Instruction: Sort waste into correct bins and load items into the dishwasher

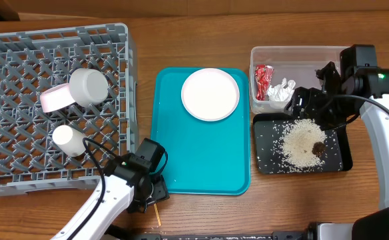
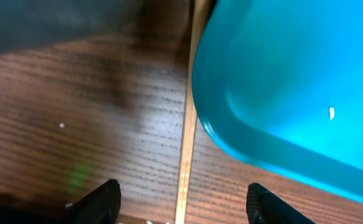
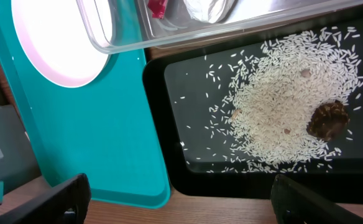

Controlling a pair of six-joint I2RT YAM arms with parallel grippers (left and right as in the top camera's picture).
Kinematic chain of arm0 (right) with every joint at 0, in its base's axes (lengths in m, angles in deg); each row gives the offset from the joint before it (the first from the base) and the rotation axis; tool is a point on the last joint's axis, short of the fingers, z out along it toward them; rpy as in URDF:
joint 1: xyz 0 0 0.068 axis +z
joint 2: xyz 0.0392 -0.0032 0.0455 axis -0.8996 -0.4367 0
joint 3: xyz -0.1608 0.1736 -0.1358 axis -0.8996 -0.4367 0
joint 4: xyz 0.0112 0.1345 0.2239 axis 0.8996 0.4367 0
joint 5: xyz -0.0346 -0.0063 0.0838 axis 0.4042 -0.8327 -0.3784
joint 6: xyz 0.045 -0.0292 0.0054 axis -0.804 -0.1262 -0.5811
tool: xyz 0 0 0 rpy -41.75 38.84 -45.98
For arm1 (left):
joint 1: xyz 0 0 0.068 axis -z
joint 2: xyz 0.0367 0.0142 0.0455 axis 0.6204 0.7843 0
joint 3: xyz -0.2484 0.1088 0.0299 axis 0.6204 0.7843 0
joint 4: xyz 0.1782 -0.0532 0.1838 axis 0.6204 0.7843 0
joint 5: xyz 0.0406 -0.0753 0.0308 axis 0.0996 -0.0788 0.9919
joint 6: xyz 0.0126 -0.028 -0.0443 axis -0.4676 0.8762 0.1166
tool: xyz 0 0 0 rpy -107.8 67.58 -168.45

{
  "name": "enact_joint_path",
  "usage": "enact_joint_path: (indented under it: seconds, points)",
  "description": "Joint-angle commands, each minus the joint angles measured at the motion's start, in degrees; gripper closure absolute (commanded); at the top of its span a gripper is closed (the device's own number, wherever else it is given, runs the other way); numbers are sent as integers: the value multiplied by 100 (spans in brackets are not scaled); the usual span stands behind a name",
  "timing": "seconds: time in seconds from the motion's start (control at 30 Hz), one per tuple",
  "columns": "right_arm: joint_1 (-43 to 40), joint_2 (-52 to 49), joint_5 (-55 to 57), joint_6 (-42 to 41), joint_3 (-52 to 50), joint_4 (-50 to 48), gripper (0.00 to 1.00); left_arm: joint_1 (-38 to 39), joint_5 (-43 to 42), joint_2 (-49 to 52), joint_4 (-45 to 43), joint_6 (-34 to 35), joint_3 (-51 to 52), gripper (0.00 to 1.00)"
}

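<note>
The wooden chopstick (image 2: 186,143) lies flat on the table (image 2: 76,124), just beside the rounded corner of the teal tray (image 2: 281,74). My left tool (image 2: 184,208) hangs low over it. Its two fingers (image 2: 101,202) are apart, one on each side of the stick, and they do not touch it. I think the tool sits this way so it can close on the stick and carry it to the grey rack (image 1: 21,40).

I see only one thin stick. I cannot tell if a second one lies with it. Its bottom end is cut off in the left wrist view, and its top end goes blurry by the tray.

The rack already holds a pink bowl (image 1: 53,99), a white cup (image 1: 88,85) and a small white bowl (image 1: 68,139). The white plate (image 1: 210,94) is not loaded yet and rests on the teal tray.

The red-and-white wrapper (image 1: 262,80) and the white tissue (image 1: 281,90) lie in the clear tub (image 1: 301,53). The rice (image 1: 301,143) and the brown lump (image 1: 319,147) sit in the black tray (image 1: 268,160). So the waste looks sorted.

My right tool (image 3: 178,186) hangs above the black tray with its fingers wide apart, holding nothing. From overhead, the right arm hides part of the tub and tray.
</note>
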Motion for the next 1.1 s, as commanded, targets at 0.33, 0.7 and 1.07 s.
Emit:
enact_joint_path:
  seconds: [0.33,0.7,1.07]
  points:
    - [4,160,13,17,146,-11,6,103,-52,146,127,133,210,50]
    - [4,160,13,17,146,-11,6,796,496,146,358,98,-341,48]
    - [4,160,13,17,146,9,6,1130,173,160,129,-31,-151,46]
